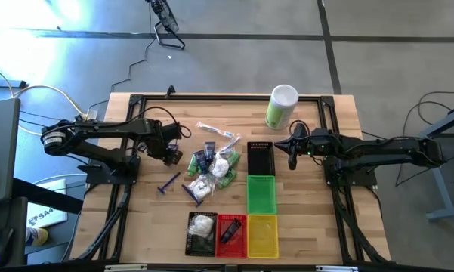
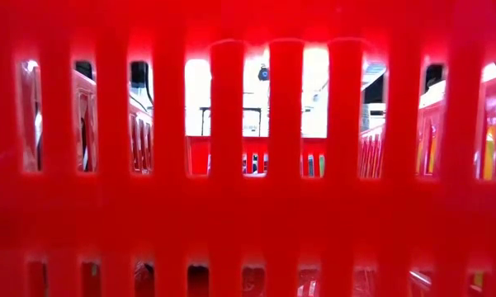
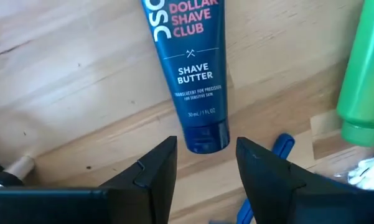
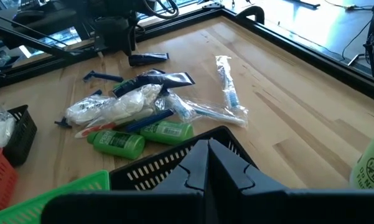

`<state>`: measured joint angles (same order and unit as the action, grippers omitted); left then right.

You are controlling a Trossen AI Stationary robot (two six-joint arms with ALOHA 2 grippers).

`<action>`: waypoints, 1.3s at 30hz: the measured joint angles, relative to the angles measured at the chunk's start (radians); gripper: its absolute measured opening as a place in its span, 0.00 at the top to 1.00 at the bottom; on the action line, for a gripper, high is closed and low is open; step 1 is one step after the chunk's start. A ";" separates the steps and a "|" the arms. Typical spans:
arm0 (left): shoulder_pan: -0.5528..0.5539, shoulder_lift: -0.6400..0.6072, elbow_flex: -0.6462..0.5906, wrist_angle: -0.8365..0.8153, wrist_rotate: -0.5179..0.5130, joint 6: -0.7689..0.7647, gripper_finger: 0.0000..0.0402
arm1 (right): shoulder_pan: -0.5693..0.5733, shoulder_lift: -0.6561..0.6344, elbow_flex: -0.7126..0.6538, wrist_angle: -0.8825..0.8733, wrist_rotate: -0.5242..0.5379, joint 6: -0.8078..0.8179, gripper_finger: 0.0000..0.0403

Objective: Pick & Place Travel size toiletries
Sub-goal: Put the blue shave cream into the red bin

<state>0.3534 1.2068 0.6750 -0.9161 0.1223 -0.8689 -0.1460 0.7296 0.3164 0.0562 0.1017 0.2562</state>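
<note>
Left gripper (image 3: 205, 171) released, jaws apart just short of dark blue tube (image 3: 193, 74) lying on desk (image 3: 62, 93), right gripper (image 4: 208, 165) clenched, empty, over black basket (image 4: 168, 158).

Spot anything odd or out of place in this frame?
The low view is blocked: the red basket fills it, so only slivers show through the slots. On the table, the loose toiletries lie in a jumbled pile, nothing visibly spilled or damaged.
</note>
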 joint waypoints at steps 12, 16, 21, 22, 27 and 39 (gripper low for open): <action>0.000 0.009 0.000 0.046 -0.013 -0.019 0.60 | 0.000 0.000 0.000 0.000 0.000 -0.023 0.99; 0.000 0.009 -0.001 0.044 -0.015 -0.020 0.60 | 0.000 0.000 0.000 0.000 0.000 -0.025 0.99; 0.000 0.009 -0.001 0.043 -0.024 -0.027 0.60 | 0.000 0.000 0.000 -0.001 0.000 -0.025 0.99; 0.000 0.009 -0.001 0.043 -0.024 -0.027 0.60 | 0.000 0.000 0.000 -0.001 -0.001 -0.025 0.99; 0.000 0.009 -0.001 0.043 -0.027 -0.027 0.60 | 0.000 0.000 0.000 -0.001 -0.001 -0.025 0.99; 0.000 0.009 -0.136 0.164 -0.026 -0.078 0.60 | 0.000 0.000 0.000 -0.001 0.000 -0.025 0.99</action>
<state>0.3531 1.2160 0.5387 -0.7518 0.0959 -0.9472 -0.1460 0.7296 0.3164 0.0555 0.1013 0.2310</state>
